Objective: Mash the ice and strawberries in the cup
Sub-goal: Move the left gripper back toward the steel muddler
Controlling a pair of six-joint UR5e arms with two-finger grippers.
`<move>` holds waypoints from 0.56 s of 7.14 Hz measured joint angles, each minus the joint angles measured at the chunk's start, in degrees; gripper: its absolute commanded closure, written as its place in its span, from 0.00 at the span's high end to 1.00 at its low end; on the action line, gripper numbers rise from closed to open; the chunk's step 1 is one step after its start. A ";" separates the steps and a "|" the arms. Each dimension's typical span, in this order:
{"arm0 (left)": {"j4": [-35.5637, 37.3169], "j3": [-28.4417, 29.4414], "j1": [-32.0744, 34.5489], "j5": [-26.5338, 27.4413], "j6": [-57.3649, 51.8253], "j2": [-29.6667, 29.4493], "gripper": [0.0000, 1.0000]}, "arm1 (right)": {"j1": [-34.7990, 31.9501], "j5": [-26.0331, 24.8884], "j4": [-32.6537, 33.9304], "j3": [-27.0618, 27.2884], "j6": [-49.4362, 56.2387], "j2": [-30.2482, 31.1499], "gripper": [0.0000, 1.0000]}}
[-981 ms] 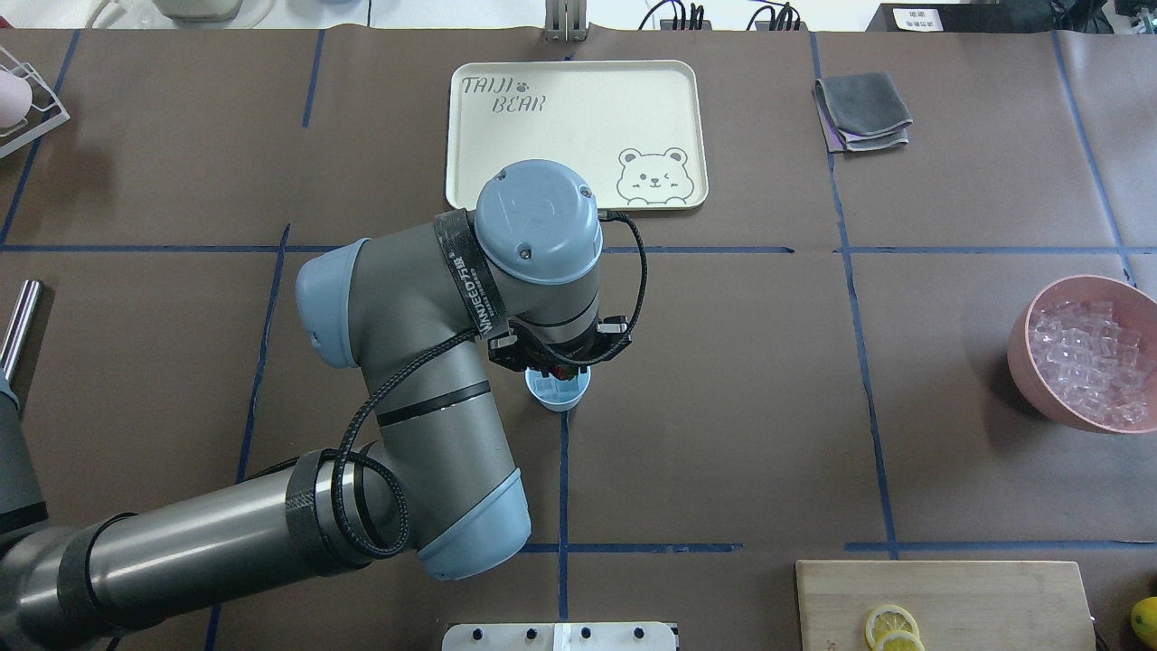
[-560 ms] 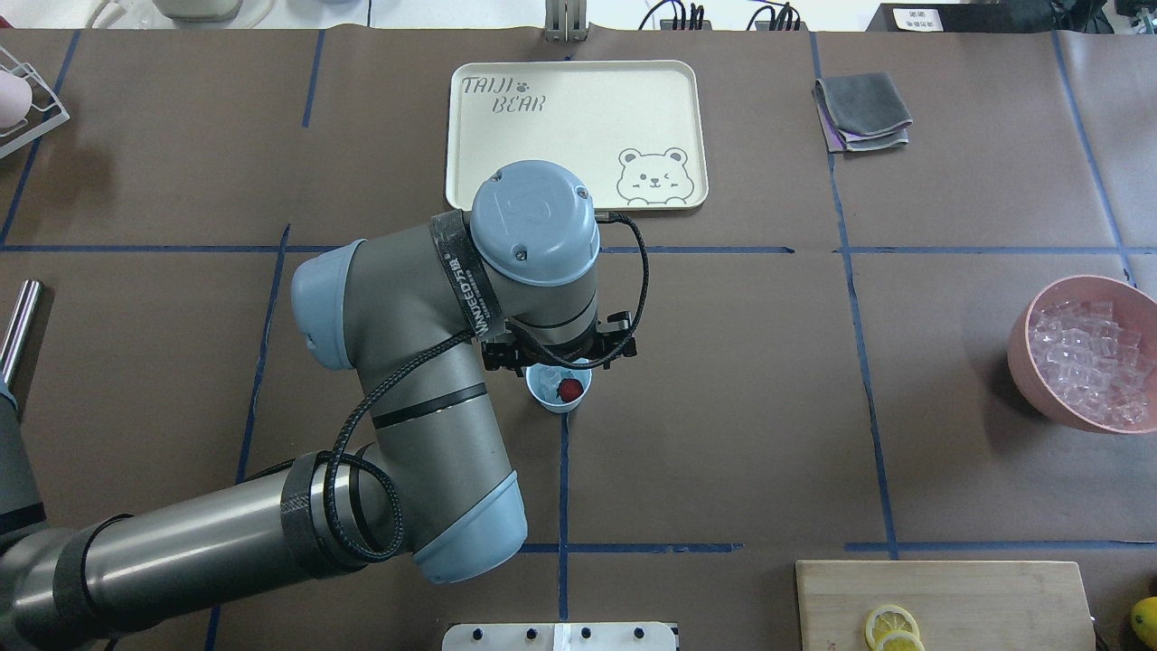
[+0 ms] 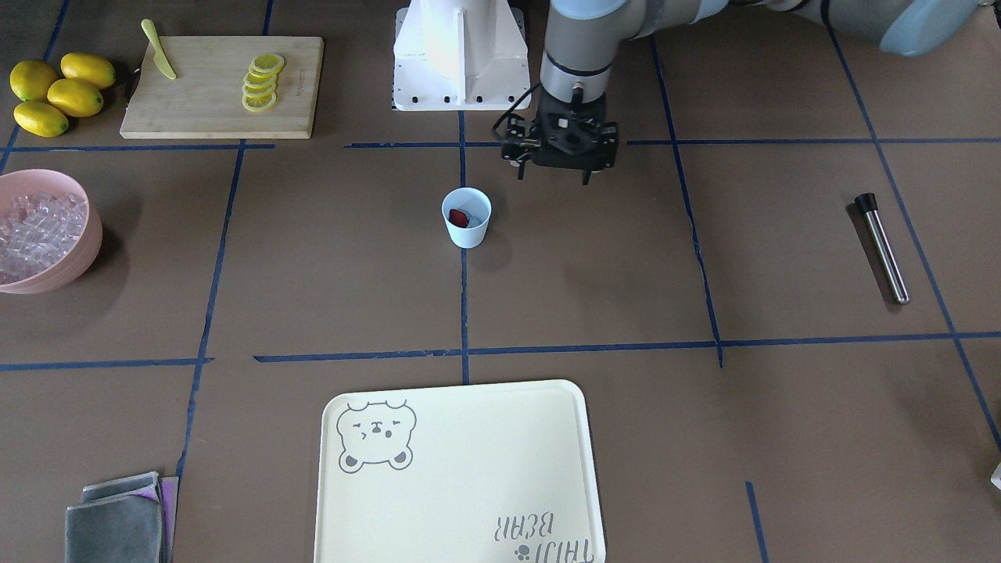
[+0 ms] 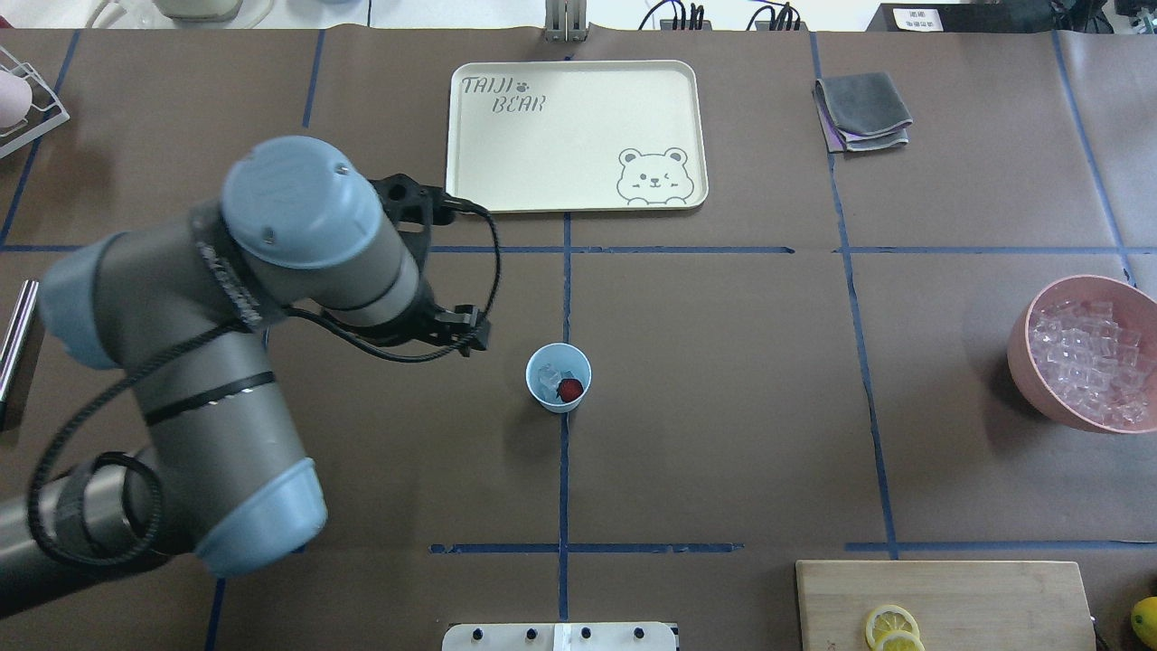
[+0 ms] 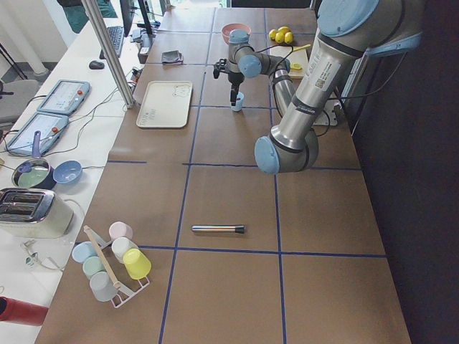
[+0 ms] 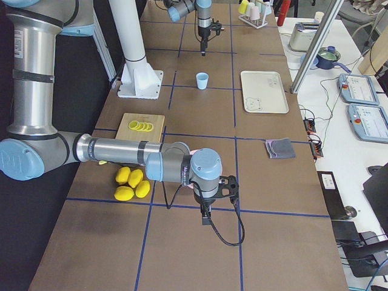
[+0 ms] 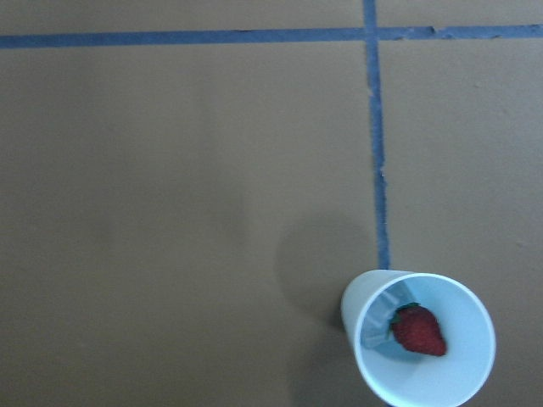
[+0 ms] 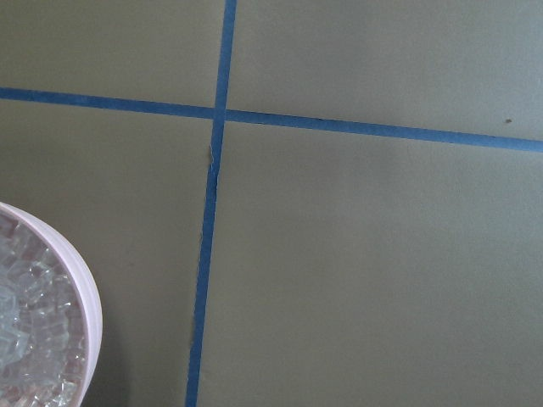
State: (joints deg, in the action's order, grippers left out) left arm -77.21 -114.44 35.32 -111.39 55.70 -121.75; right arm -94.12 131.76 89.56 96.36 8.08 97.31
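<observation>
Cup (image 3: 468,234) upright at counter (image 3: 626,274) centre; strawberry (image 4: 569,390) and ice (image 4: 548,380) inside, unmashed. Left claw (image 3: 554,170) spread, empty, near cup. Right claw (image 6: 206,217): empty; whether open, cannot tell. Metal rod (image 3: 884,249) untouched; mashing remains.

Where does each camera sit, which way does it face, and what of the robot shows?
Front-facing: across the table, facing the robot, down; left gripper near cup.
Overhead: behind robot, looking down; left arm.
Left side: table's left end, along it; left arm.
Right side: right end; right arm near, left far.
Left wrist: down on cup holding strawberry; no body.
Right wrist: down on table, bowl rim; no body.
Shared: cup in front-facing and overhead.
</observation>
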 measured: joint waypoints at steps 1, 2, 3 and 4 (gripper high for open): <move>-0.06 -3.01 6.57 -5.43 -9.59 6.37 1.00 | 0.03 0.09 0.00 -0.02 -0.01 -0.06 0.99; -0.13 -4.25 15.19 -12.33 -22.04 12.94 1.00 | 0.05 0.13 0.00 -0.03 -0.08 -0.08 0.99; -0.16 -4.47 23.09 -17.43 -33.56 18.90 1.00 | 0.07 0.15 0.00 -0.02 -0.13 -0.10 0.99; -0.34 -4.36 29.56 -20.33 -43.07 25.10 1.00 | 0.07 0.16 0.00 0.01 -0.15 -0.13 0.99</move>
State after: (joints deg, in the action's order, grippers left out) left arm -77.56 -118.80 64.87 -131.72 12.63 -96.65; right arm -94.05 131.92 89.56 96.37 7.93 97.19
